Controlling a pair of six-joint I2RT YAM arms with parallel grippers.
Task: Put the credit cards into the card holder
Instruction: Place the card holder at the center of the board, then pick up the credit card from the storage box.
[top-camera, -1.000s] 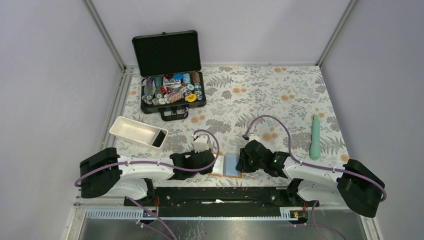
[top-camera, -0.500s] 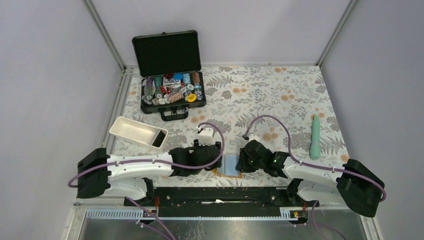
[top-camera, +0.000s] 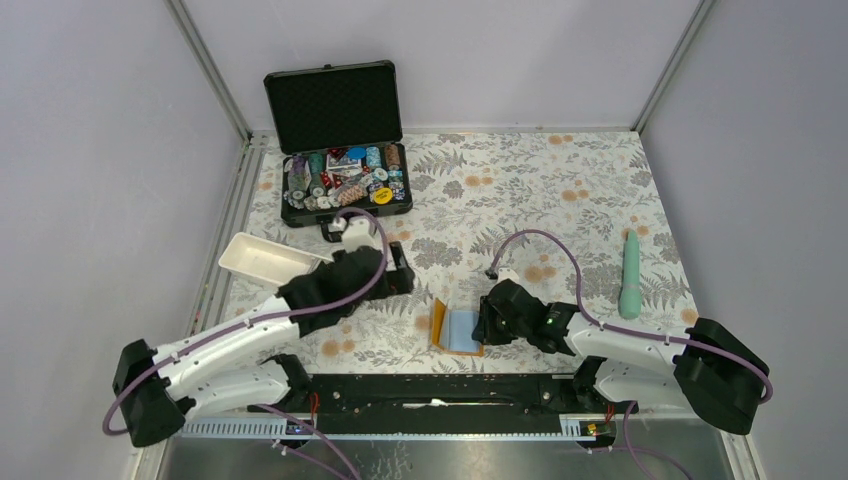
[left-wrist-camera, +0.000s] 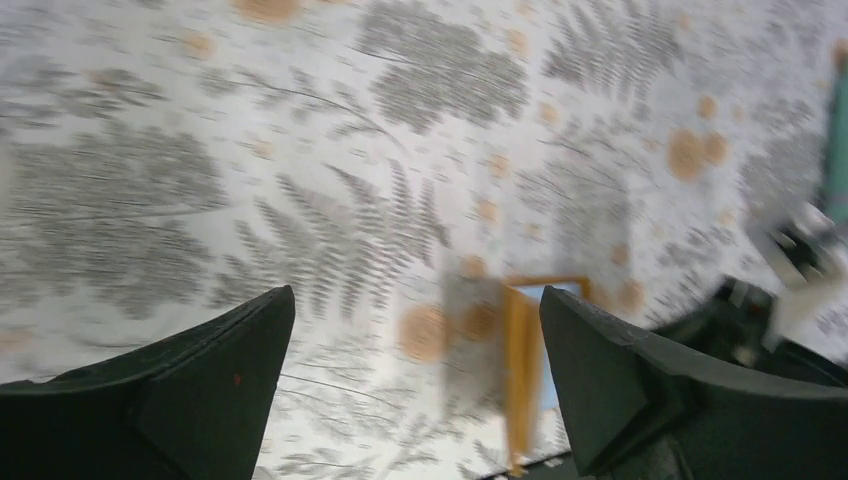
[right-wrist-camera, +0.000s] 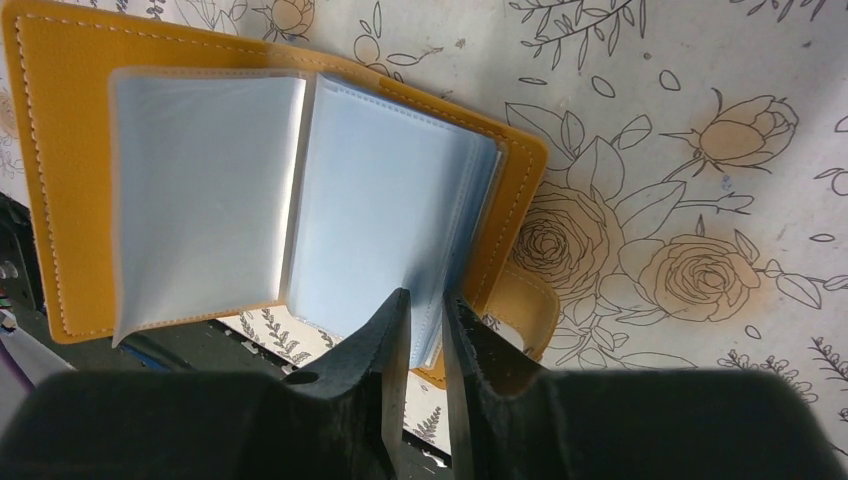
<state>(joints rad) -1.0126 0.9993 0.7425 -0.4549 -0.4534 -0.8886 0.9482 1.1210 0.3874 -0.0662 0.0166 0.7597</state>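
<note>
Observation: the left end effector has left its place beside the card holder and swung to the upper left of the top view, where it now hangs by the right end of the white tray. Its wrist view is blurred, but the fingers stand wide apart with nothing between them, and patterned counter and the edge of the card holder lie below.

The right end effector has not moved. Its fingers are pressed together on the lower edge of the right-hand bundle of clear sleeves, pinning the card holder open. The holder lies at the lower centre of the top view, near the counter's front edge. Its left flap stands up more than it did, which suggests the left arm had been pressing it flat.

Cards: none shows in any present view. A second ago a dark card lay in the tray's right end, and the left arm now covers that spot. The sleeves in view look empty.

Assessment: the left arm appears to be going for a first card. No card is stowed yet. The raised flap may hinder insertion.
</note>
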